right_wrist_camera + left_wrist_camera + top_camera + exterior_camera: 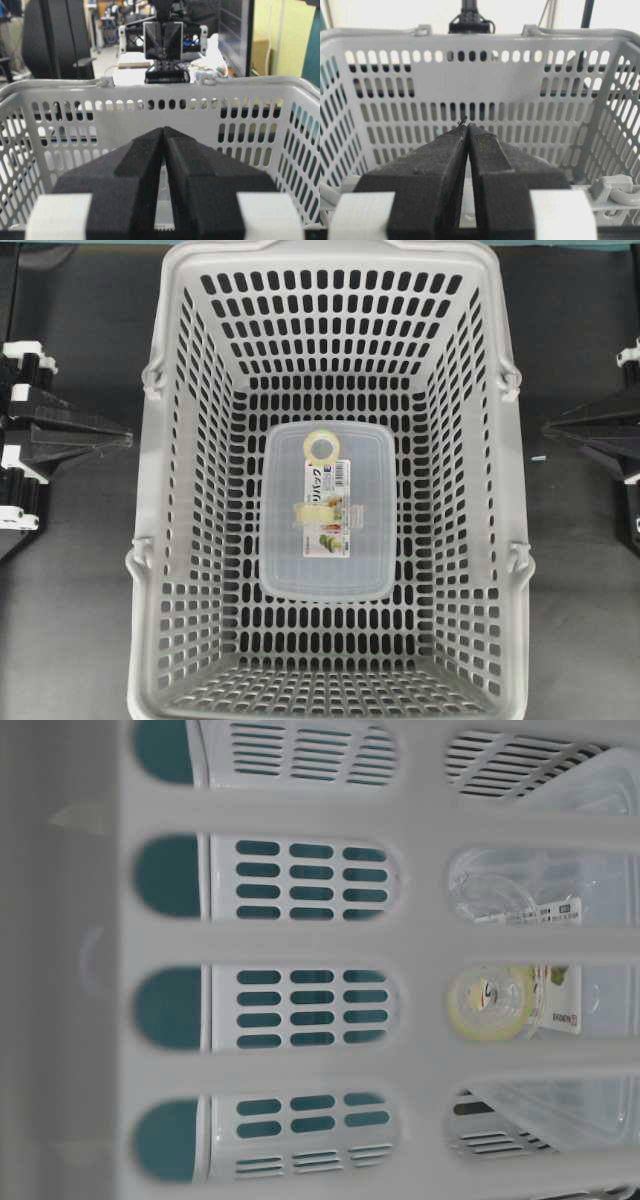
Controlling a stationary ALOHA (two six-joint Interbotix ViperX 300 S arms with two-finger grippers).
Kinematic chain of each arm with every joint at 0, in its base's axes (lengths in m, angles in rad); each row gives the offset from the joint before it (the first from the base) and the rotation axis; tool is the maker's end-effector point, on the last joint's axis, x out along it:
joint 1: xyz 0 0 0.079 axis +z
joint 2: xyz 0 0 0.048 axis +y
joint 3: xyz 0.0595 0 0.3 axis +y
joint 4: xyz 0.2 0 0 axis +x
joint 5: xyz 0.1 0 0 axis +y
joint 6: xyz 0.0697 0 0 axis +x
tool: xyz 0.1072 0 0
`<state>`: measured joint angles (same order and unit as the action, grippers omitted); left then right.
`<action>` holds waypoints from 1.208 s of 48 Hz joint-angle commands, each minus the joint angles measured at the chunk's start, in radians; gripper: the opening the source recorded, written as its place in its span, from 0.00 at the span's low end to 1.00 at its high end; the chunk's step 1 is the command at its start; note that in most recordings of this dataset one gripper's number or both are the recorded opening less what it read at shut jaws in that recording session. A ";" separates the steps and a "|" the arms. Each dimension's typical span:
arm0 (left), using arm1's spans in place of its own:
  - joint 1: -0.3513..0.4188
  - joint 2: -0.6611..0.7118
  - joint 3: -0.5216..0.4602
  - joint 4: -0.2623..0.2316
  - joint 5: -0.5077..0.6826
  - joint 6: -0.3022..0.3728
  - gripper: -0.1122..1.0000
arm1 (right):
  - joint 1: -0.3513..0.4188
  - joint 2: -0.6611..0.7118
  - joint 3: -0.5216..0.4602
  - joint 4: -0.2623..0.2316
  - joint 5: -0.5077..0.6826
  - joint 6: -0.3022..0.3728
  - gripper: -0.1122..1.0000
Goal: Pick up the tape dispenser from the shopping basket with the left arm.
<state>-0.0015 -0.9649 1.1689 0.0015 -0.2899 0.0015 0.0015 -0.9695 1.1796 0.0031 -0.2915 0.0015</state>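
Observation:
The tape dispenser [326, 512], with a pale yellow ring at its far end, lies flat on a translucent rounded box with a white-and-green label, in the middle of the shopping basket's floor. The light-grey slotted shopping basket [148, 480] fills the centre of the overhead view. My left gripper [126, 439] is shut and empty, outside the basket's left wall and pointing at it. The left wrist view shows its closed tips [466, 127] above the near rim. My right gripper [547, 427] is also shut and empty, outside the right wall, tips together [163, 130]. Through the slots at table level I see the yellow ring [490, 1002].
The basket stands on a dark table [70, 620]. Small handle lugs [152, 375] stick out from its rim on both sides. The basket walls [520, 100] rise between each gripper and the box. A chair and desks [60, 40] show beyond the left arm.

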 commanded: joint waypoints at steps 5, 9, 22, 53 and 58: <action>-0.018 0.011 -0.123 0.043 0.212 -0.044 0.10 | 0.012 0.011 -0.018 0.017 0.026 0.021 0.14; -0.018 0.021 -0.196 0.043 0.345 -0.060 0.10 | 0.018 0.009 -0.023 0.015 0.071 0.052 0.09; -0.020 0.178 -0.459 0.043 0.710 -0.057 0.10 | 0.023 0.003 -0.031 0.015 0.160 0.120 0.09; -0.025 0.707 -0.885 0.043 1.022 -0.049 0.10 | 0.025 -0.014 -0.037 0.012 0.199 0.114 0.34; -0.028 0.790 -0.942 0.043 1.092 -0.051 0.13 | 0.025 -0.018 -0.038 0.012 0.198 0.114 0.58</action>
<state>-0.0261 -0.2270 0.2961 0.0414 0.7563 -0.0476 0.0245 -0.9894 1.1674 0.0138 -0.0874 0.1166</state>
